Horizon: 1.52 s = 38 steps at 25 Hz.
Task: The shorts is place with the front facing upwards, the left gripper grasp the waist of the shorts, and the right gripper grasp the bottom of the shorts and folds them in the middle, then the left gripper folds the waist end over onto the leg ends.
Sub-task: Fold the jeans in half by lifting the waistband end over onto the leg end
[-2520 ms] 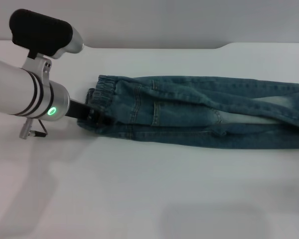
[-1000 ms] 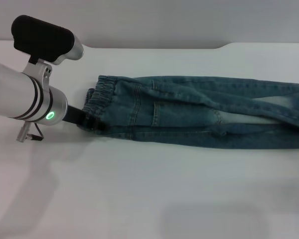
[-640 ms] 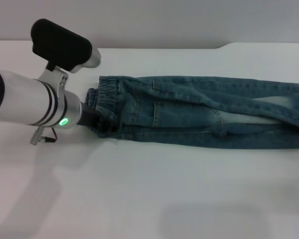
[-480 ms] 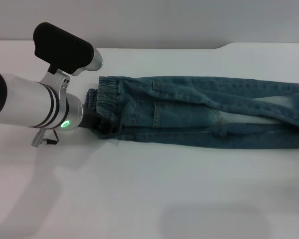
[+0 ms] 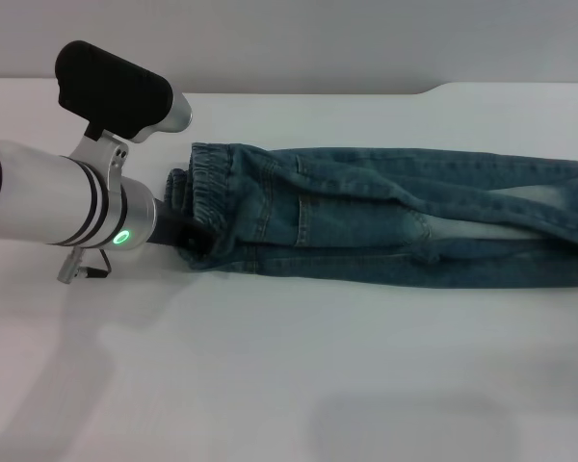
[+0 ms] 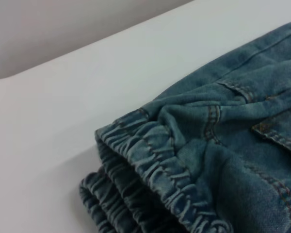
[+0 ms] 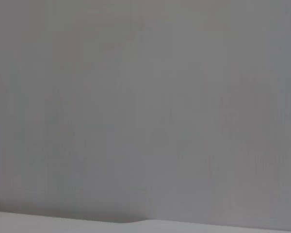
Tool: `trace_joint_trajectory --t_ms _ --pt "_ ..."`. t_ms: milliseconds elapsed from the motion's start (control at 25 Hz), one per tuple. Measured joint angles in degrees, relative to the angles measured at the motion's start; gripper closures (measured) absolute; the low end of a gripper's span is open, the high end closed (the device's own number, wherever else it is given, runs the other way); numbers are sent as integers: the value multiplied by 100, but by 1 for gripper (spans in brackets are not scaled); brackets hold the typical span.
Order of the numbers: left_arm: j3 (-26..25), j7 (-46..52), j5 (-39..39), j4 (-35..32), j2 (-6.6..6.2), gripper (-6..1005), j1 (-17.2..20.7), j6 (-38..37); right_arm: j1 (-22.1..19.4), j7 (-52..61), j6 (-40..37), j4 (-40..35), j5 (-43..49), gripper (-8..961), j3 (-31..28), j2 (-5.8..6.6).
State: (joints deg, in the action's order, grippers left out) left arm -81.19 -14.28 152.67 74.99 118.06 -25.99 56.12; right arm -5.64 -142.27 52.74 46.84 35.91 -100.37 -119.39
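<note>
Left gripper (image 5: pixel 195 241) fingers hidden in the waist (image 5: pixel 204 188) folds; grip state unclear. Shorts (image 5: pixel 385 231) already doubled lengthwise, running from center-left to the right edge of the desk (image 5: pixel 289 385). Step: second fold. Next needs a lift and carry of the waist rightward onto the leg ends. Right gripper out of view.

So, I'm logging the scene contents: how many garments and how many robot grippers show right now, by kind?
Shorts: 1
Left gripper, at the waist: 1
Right gripper: 0 in view
Total: 2
</note>
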Motion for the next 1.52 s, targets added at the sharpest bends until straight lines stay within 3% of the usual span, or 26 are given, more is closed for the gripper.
trace_joint_trajectory --t_ms 240,520,1160,1520 --pt "-6 -9 16 422 -11 923 206 -29 33 63 -33 -45 30 954 105 -3" --pt "-12 -11 39 831 -12 943 361 -30 190 42 -56 -216 35 954 267 1" --pt "-10 -78 44 1796 -12 938 599 96 1299 -585 -77 -1340 1 953 318 2" --pt "28 -84 43 2346 -12 936 689 178 1552 -1093 -350 -1474 -101 953 309 -21"
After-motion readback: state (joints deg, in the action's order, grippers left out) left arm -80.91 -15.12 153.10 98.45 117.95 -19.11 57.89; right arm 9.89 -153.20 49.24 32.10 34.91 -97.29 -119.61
